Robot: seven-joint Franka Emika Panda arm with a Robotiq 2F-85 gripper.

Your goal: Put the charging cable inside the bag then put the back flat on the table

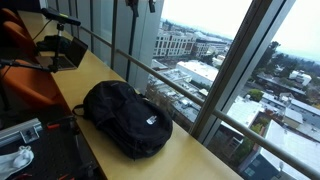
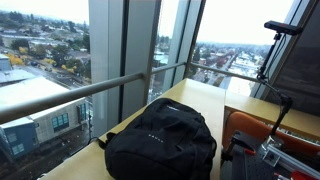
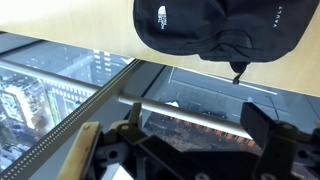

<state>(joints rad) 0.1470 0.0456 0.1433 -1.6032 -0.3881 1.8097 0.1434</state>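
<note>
Bag (image 1: pixel 125 120) lies flat on the surface (image 1: pixel 198 156).
Jaws spread, empty; no cable shows by the bag. Job looks done, just back away.

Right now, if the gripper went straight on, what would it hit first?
Likely the window rail, framed by the open gripper in the wrist view; the backpack lies off that line. Depth unclear.
</note>
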